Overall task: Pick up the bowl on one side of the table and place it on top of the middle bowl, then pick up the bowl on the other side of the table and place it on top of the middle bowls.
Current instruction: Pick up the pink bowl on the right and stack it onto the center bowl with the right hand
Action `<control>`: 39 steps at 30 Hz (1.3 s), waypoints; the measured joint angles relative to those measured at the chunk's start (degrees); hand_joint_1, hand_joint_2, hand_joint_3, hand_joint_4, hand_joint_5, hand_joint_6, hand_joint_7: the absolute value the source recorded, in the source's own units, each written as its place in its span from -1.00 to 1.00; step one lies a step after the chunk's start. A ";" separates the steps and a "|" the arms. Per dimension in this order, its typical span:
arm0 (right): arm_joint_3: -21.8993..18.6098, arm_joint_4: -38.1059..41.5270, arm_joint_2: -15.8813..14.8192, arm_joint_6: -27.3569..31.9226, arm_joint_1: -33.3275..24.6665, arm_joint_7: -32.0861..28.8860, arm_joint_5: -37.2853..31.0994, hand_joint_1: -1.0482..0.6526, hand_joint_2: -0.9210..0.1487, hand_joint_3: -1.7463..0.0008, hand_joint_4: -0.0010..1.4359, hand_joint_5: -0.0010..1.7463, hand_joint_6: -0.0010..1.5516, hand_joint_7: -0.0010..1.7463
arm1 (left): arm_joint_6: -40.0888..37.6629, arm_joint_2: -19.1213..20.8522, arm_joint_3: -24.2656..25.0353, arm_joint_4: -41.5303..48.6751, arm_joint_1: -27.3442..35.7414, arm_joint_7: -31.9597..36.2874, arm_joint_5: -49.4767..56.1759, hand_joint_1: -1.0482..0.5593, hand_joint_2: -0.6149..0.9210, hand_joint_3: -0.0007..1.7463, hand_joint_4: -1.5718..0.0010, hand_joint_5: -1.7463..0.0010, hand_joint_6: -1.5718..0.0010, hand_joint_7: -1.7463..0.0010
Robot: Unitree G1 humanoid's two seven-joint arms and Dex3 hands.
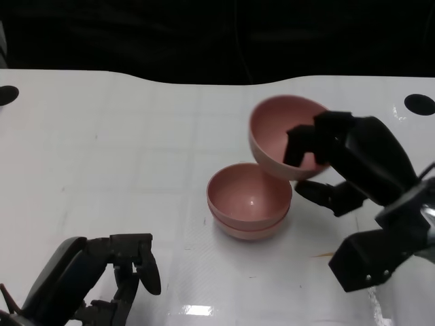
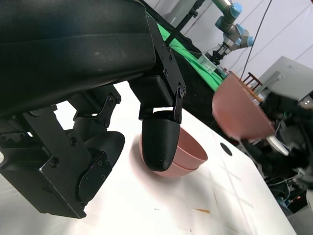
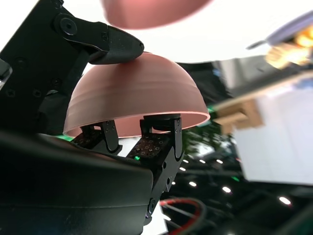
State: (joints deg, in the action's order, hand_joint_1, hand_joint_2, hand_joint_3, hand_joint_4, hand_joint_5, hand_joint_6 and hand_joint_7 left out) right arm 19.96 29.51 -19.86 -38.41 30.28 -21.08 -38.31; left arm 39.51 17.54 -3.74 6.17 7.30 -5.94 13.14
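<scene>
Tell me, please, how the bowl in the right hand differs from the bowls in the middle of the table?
The held bowl is up off the table, gripped at its rim by the right hand; the stacked bowls rest on the table. The held bowl is tilted, its opening turned sideways; the stacked bowls sit level, opening up. The held bowl is single; the stacked bowls are two, nested. All are pink and look alike in shape.

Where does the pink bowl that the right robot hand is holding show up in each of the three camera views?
Head view: the held bowl is right of centre, tilted, in the right robot hand.
Left wrist view: upper right, in the air.
Right wrist view: centre, seen from below, fingers over its rim.
Shared landmark: the stacked bowls, low and centre in the left wrist view, at the top edge in the right wrist view.
</scene>
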 measured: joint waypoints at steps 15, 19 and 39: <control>0.85 9.42 4.91 -7.91 5.21 3.77 2.02 0.02 0.12 -0.60 0.42 1.00 0.04 0.94 | 0.04 0.19 -0.13 0.54 -0.03 -0.02 0.03 0.46 0.05 0.86 -0.18 -0.91 -0.15 -0.64; 0.78 9.48 4.98 -8.05 5.22 3.99 2.02 0.03 0.11 -0.59 0.42 1.00 0.04 0.94 | 0.04 0.19 -0.13 0.54 -0.03 -0.02 0.03 0.46 0.05 0.86 -0.18 -0.91 -0.15 -0.64; 3.45 11.35 4.49 -10.02 6.31 13.66 2.15 -0.19 -0.47 0.35 0.09 -0.17 0.15 -0.77 | 0.54 0.07 -0.72 0.62 -0.06 -0.01 0.29 0.41 0.05 0.88 -0.17 -0.89 -0.13 -0.64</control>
State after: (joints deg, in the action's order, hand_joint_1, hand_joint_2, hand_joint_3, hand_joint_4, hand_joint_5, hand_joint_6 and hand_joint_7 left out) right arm 23.41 40.86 -15.36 -48.43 36.59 -7.42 -36.16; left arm 40.05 17.60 -4.46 6.79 7.24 -5.95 13.42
